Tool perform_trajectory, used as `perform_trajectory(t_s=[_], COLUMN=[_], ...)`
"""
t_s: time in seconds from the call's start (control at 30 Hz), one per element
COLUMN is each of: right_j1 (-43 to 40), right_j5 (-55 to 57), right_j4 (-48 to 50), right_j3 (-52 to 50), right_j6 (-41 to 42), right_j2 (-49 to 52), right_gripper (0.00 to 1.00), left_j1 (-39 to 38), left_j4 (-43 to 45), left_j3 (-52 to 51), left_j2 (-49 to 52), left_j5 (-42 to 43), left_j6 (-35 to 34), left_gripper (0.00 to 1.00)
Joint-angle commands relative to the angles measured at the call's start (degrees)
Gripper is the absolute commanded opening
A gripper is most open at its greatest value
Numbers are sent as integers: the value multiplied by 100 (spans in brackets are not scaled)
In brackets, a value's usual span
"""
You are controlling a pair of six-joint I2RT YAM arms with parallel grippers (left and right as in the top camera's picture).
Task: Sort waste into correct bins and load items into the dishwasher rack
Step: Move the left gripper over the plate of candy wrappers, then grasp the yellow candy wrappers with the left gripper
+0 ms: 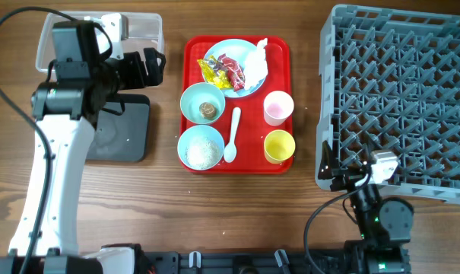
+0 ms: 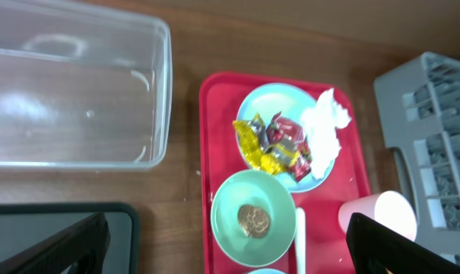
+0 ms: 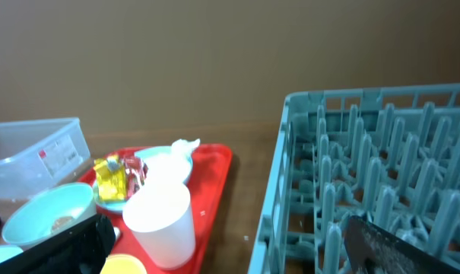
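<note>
On the red tray (image 1: 281, 61), a light-blue plate (image 1: 237, 47) holds a yellow wrapper (image 1: 212, 72), a red wrapper (image 1: 232, 70) and a white tissue (image 1: 258, 61). One bowl (image 1: 191, 100) holds a brown lump (image 1: 207, 110). The other bowl (image 1: 201, 147) holds rice. A white spoon (image 1: 232, 137), a pink cup (image 1: 278, 107) and a yellow cup (image 1: 279, 146) stand beside them. My left gripper (image 1: 150, 67) (image 2: 226, 224) is open and empty, between the clear tub (image 1: 142, 30) and the tray. My right gripper (image 1: 344, 171) (image 3: 222, 243) is open and empty at the grey rack's (image 1: 401, 99) front-left corner.
The black tray (image 1: 127, 133) lies below the clear tub, partly under my left arm. The rack fills the right side of the table. Bare wood runs between the red tray and the rack, and along the front edge.
</note>
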Motion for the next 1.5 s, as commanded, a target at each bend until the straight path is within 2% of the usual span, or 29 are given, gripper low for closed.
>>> perform_trajectory(t_s=[0.0,0.1,0.17,0.23,0.27,0.33,0.43,0.53,0.63,0.67,0.73,0.87,0.97,1.13,1.23,1.33,1.4,1.47], right_j1=[22,22,22,22,22,22,22,22,-9,-9,-9,-9,-9,-9,-9,-9,-9,-9], right_j5=[-94,-361,-514,-551,-549,-529,-531,-533,-527,-529,-531,-529,-529,-529,-529,-529,-529,-529], right_j4=[-55,-590,-1281,-2365,-2719,-3077,-2990,-3268,-3407,-3423,-3414,-3486,-3591,-3591,-3591,-3591,-3591,-3595], right_j3=[992,2435,3512,4752,5163,5842,5880,5880,5880,5880,5880,5880,5880,5880,5880,5880,5880,5880], right_j6=[-216,-555,-662,-664,-754,-1532,-1556,-1541,-1545,-1545,-1543,-1543,-1543,-1545,-1547,-1545,-1545,-1543], right_j2=[911,2485,3550,4675,5056,5884,6557,6850,6828,6828,6828,6828,6828,6828,6828,6830,6830,6830], right_gripper=[100,100,100,100,100,100,100,100,100,100,100,100,100,99,99,99,99,99], left_j1=[-22,-22,-24,-208,-365,-992,-1683,-2100,-2337,-2334,-2277,-2179,-2179,-2175,-2175,-2175,-2173,-2184], left_j4=[-120,-236,-37,282,428,859,1141,1226,1436,1453,1517,2022,2168,2459,2677,2874,3023,3130], left_j3=[131,131,131,131,131,131,131,131,131,131,131,131,131,131,131,131,131,131], left_j2=[138,138,136,138,149,264,706,914,911,918,1220,2321,2765,3180,3355,3451,3464,3482], left_j5=[203,245,638,754,627,-186,-704,-216,-232,-439,-1572,-1690,-1692,-1690,-1687,-1685,-1687,-1668], left_j6=[109,68,66,68,66,-107,-107,-105,-28,-17,-17,-24,-42,-42,-42,-42,-42,-46], left_gripper=[100,100,100,100,100,100,100,100,100,100,100,99,89,81,63,59,45,26])
